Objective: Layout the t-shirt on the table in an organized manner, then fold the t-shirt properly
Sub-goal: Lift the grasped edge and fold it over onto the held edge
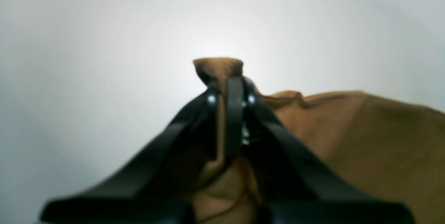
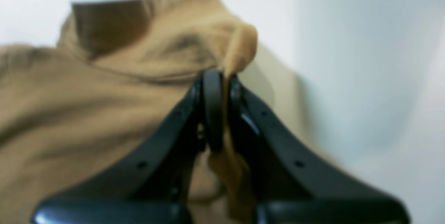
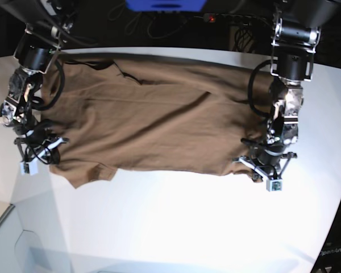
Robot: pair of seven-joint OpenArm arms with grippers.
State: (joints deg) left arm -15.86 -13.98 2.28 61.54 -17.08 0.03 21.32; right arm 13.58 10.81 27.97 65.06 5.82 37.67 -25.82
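Brown cloth, the shirt, is spread flat across the upper half of the white worktop. At the frame's right, its edge is pinched by the left gripper; at the left, the right gripper is clamped on it too.

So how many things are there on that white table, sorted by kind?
Brown cloth t-shirt: 1, spread on the glossy white table
Black robot grippers: 2, the left gripper and the right gripper, each pinching the shirt's edge
Total: 3
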